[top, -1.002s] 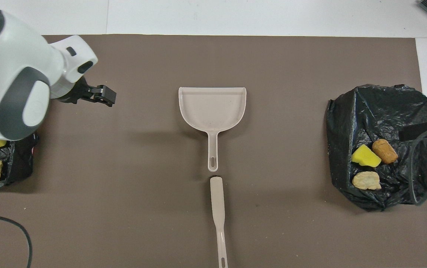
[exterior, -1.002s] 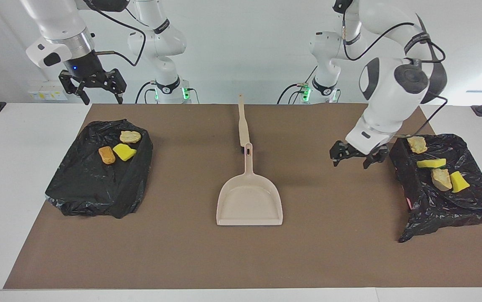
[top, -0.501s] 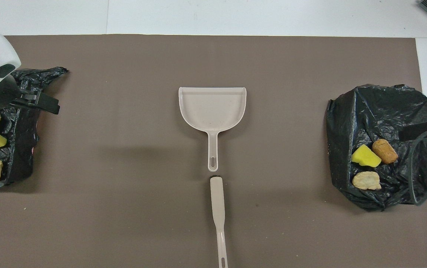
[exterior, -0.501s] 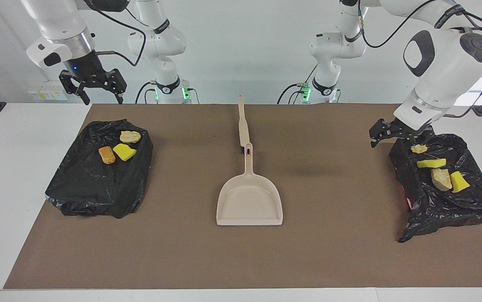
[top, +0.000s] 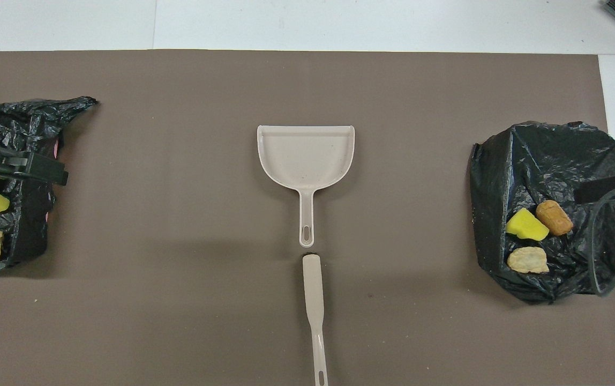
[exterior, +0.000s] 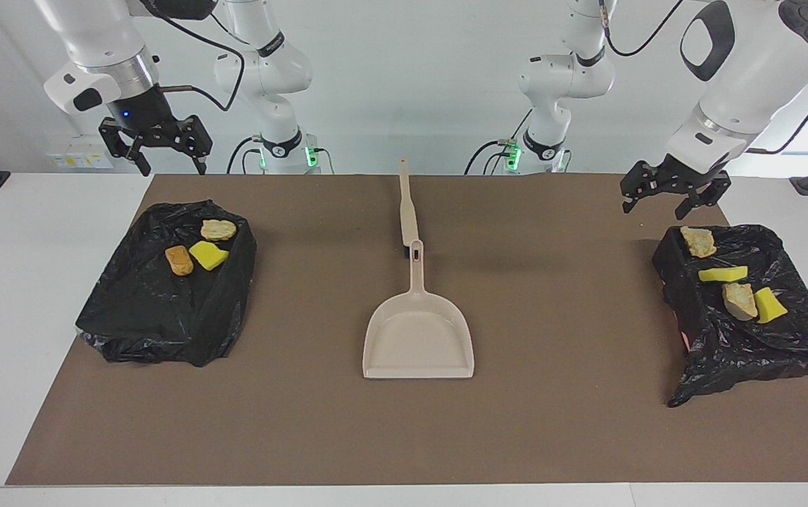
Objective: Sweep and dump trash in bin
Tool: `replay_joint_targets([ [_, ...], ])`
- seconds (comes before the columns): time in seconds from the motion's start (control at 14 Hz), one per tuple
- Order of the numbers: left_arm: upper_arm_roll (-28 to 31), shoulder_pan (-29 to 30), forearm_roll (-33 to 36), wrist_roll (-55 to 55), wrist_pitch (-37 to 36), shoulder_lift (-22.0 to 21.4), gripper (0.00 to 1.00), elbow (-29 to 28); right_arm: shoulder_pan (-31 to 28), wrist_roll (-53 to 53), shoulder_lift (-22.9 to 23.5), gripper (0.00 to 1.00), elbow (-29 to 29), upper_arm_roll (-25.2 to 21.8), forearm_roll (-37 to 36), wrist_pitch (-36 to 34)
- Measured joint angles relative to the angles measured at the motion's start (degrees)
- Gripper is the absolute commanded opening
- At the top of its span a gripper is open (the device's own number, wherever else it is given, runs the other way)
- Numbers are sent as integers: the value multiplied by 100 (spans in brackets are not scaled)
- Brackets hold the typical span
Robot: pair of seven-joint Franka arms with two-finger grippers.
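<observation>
Grippers both hang empty, fingers spread: left gripper (exterior: 675, 199) high over its bin (exterior: 798, 352), right gripper (exterior: 158, 144) raised near the other bin (exterior: 143, 317). Trash (exterior: 724, 274) lies in both bins. Dustpan (exterior: 418, 341) and brush (exterior: 407, 208) rest mid-table, within either arm's reach; sweeping looks finished.

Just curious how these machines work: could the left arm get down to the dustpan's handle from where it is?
Probably yes. The left gripper hangs open and empty near its bin bag; the dustpan lies mid-table, its handle toward the robots, nothing on or beside it but the brush.
</observation>
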Motion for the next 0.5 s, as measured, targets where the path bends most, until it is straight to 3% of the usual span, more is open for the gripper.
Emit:
replay_joint_targets([
  [0.5,-14,206,98,-1,-88,-180,100,-109,11,0,-5,100,8,59,-4,-110],
])
